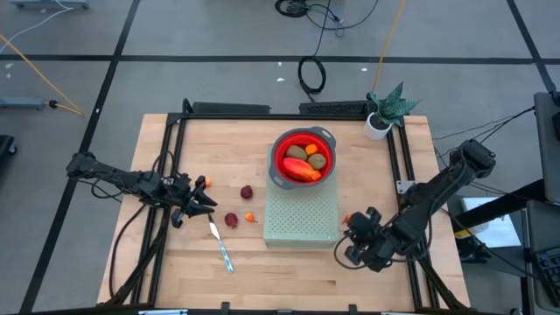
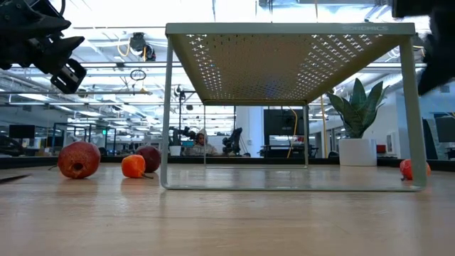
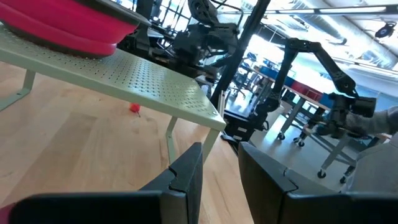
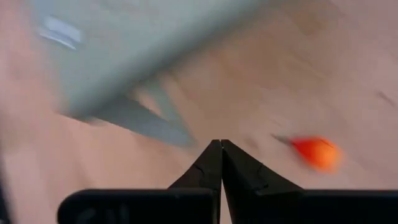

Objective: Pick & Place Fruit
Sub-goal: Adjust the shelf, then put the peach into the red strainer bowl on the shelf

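Bright, even overhead light leaves only faint shadows on the table (image 1: pixel 175 271), while the low view glares white toward twelve o'clock from ceiling lamps, and the right wrist view is heavily motion-blurred, smearing the small orange fruit (image 4: pixel 318 153) at three o'clock.

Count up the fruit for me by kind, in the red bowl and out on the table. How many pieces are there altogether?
Long red-orange fruit: 1, in the bowl
Brown-green ovals: 2, in the bowl
Dark red balls: 2, on the table
Small orange balls: 4, one in the bowl and three on the table
Total: 9
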Controlling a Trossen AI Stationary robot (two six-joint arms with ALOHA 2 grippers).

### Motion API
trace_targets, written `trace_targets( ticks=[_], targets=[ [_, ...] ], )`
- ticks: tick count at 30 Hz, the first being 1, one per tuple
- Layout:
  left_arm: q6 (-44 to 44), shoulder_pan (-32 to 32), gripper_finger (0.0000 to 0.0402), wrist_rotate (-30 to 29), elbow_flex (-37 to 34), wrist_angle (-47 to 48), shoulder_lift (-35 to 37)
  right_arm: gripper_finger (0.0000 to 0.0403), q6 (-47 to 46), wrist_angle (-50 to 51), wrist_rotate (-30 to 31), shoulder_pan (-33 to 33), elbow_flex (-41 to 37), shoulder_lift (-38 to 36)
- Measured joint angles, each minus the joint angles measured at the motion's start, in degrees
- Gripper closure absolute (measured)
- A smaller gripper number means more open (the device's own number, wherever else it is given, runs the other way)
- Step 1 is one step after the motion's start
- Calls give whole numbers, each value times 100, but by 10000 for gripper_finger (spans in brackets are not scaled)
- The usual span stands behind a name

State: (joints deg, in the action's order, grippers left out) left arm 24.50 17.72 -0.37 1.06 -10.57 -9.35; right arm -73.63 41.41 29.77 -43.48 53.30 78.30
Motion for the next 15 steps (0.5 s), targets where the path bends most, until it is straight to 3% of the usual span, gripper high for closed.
trace_targets(
  ticks=[5,15],
  targets=[
    [14,0,300,-1,0,0,0,403,-267,1037,-532,-50,0,-238],
    [18,2,300,-1,0,0,1,403,2665,1207,-1055,-46,0,-636]
  ],
)
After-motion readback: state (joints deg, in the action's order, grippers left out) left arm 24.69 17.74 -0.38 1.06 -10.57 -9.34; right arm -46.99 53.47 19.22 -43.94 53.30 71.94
